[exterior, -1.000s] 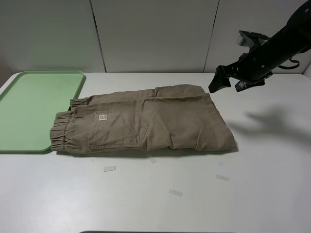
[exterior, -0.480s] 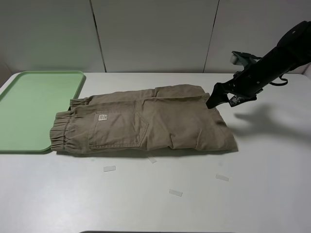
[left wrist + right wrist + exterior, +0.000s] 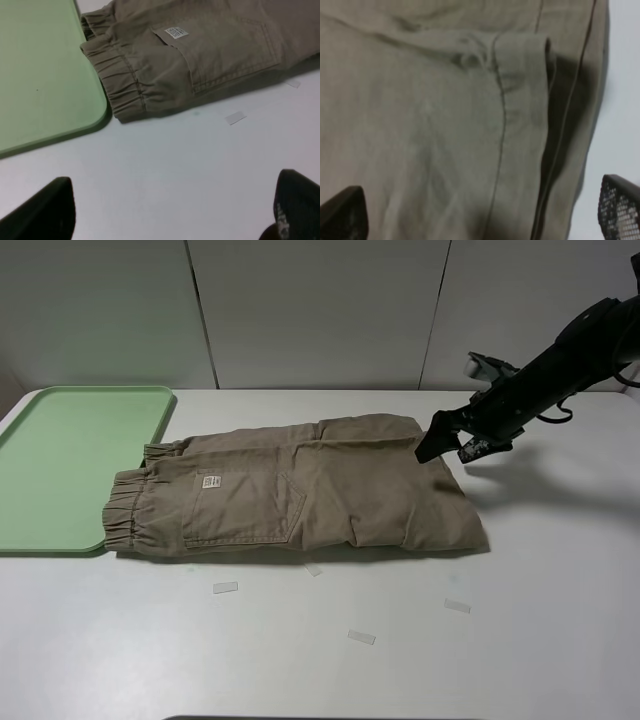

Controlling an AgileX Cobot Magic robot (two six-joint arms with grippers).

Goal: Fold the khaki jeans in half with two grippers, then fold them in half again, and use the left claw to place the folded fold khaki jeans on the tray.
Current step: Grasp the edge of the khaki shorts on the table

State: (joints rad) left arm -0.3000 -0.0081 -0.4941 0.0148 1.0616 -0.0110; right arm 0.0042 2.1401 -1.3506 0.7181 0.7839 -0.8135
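One fold looks done already: the khaki shorts [image 3: 300,495] lie flat on the white table [image 3: 520,640], doubled lengthwise so that one leg covers the other. That leaves a long strip ready to be halved again end to end. Their waistband [image 3: 120,75] points at the green tray [image 3: 60,460] and sits right against its near corner, touching or perhaps just lapping the rim; the angle is too shallow to say which. That placement makes sense, since the finished bundle would have only a short trip to the tray. The right gripper [image 3: 450,447] hangs low over the back corner of the leg end, its prongs spread wide and holding nothing. Its own camera looks straight down on a stitched seam [image 3: 502,125], so the cloth is directly beneath it, close but not yet pinched. The left gripper [image 3: 170,212] is also wide and empty, held well back from the shorts, with bare table between it and the waistband.
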